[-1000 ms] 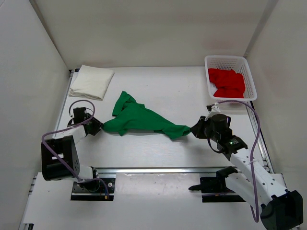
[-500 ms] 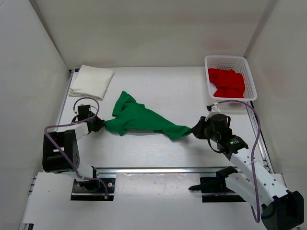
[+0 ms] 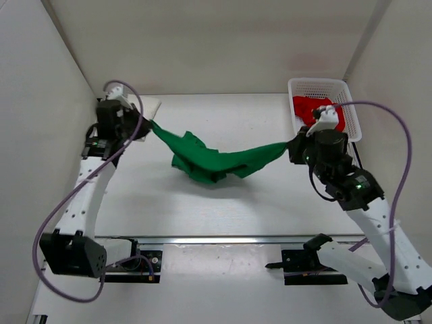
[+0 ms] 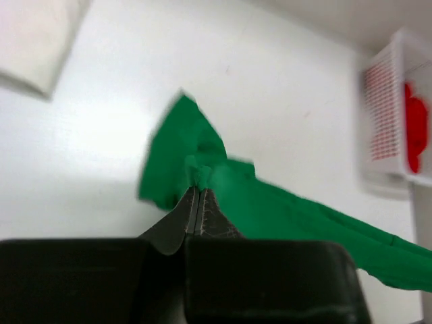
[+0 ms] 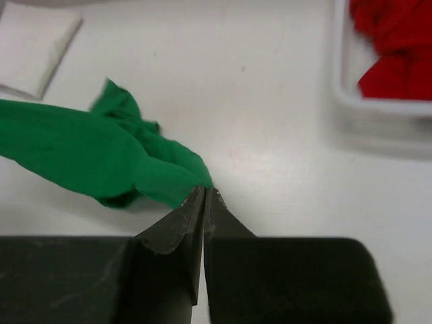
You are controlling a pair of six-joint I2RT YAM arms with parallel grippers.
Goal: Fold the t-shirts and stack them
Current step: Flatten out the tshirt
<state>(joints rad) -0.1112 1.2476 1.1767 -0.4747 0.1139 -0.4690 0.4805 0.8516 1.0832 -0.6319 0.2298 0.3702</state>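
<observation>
While the bright green soft cloth t-shirt [image 3: 216,162] hung slack between its two pinched ends, middle sagging toward the white table [image 3: 256,202], it appeared light and limp; corners or seams would suit gripping. The left gripper [image 3: 147,124] and right gripper [image 3: 291,146] each clamped an end, jaws closed. A red cloth t-shirt [image 3: 317,109] lay in the white plastic mesh basket [image 3: 317,82].

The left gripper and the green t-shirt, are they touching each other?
Touching. In the left wrist view, the left gripper is shut and a bunched edge of the green t-shirt is pinched between its tips.
</observation>
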